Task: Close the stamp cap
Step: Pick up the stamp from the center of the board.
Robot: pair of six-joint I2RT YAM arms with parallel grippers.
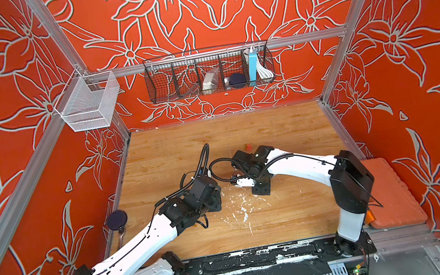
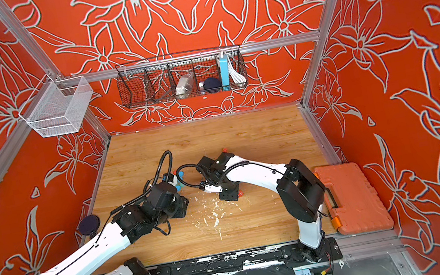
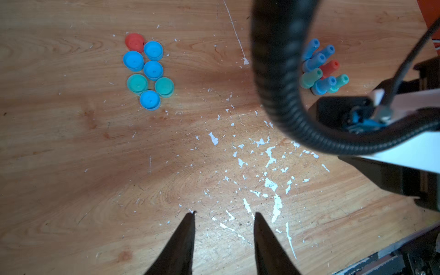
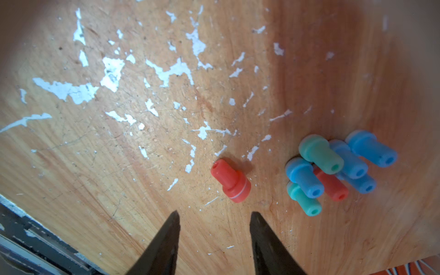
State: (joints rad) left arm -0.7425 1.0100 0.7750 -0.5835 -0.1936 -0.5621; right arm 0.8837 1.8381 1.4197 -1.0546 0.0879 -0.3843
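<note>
Left hand [image 3: 224, 213]: fingers apart, nothing between them, hanging over bare surface [image 3: 71, 166]. Right hand [image 4: 215, 212]: fingers apart too, empty.

Task things sit in two groups, well apart. The loose caps [image 3: 153, 70], seven of them, red, blue and green, lie flat and bunched together ahead of the left hand. The bare stamps [image 4: 320, 154], also seven, are packed touching one another off to one side of the right hand. The left wrist view catches the same bunch [image 3: 314, 63] past the looping cable [image 3: 276, 71], right by the right arm [image 3: 416, 147]. They appear to stand on their wide ends, narrow handles up, so the long axis is about vertical and the end that takes a cap faces the surface.

One red stamp [image 4: 231, 181] sits alone, just ahead of the right hand's fingertips and apart from the bunch. A pale seam rings its wide end, so it probably wears its cap already. Standing or tipped: cannot tell.

Key relation: caps are nearer the left hand, stamps nearer the right hand. Likely split is left takes a cap, right takes a stamp. A stamp would need lifting and turning before its wide end can meet a cap. Crowding in the bunch is the risk: neighbours touch, fingers may knock them over.
</note>
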